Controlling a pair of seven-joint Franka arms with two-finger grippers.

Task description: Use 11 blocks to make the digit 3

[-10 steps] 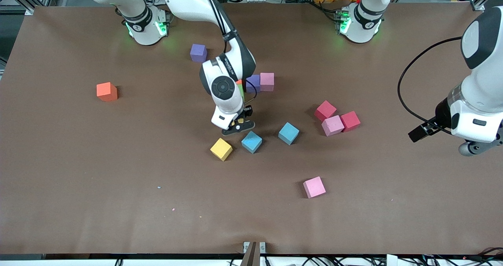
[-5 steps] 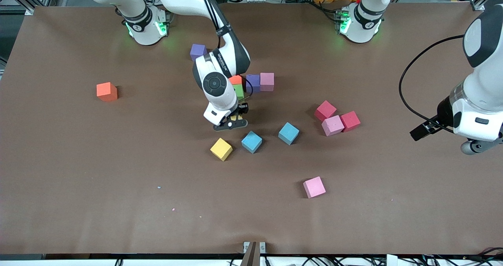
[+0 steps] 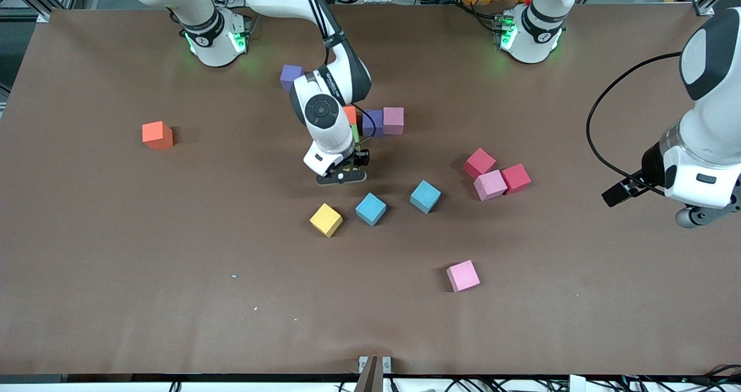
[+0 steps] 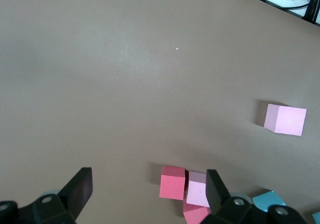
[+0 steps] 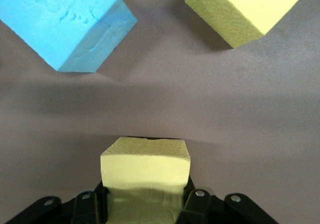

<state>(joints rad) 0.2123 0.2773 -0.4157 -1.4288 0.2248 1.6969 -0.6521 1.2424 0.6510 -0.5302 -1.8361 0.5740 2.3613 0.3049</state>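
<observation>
My right gripper [image 3: 341, 176] [image 5: 145, 200] is shut on a yellow block [image 5: 145, 168], low over the table beside the green block [image 3: 354, 133]. Green, an orange block [image 3: 349, 114], a purple one [image 3: 373, 122] and a pink one [image 3: 393, 120] touch in a group, partly hidden by the right arm. Loose blocks: yellow [image 3: 326, 219] [image 5: 247, 7], two light blue [image 3: 370, 208] [image 5: 65, 22] [image 3: 425, 196], two red [image 3: 479, 162] [image 3: 516, 178] around a pink [image 3: 490, 184], and a lone pink [image 3: 462, 275] [image 4: 285, 119]. My left gripper [image 3: 618, 194] [image 4: 148, 191] waits open in the air at the left arm's end.
Another purple block [image 3: 291, 74] lies close to the right arm's base, and another orange one [image 3: 157, 135] sits alone toward the right arm's side of the table. The brown table [image 3: 173, 276] is bare nearer the front camera.
The right gripper has carried the yellow block away from the loose yellow and blue blocks, closer to the green block. The left arm has hardly moved.
</observation>
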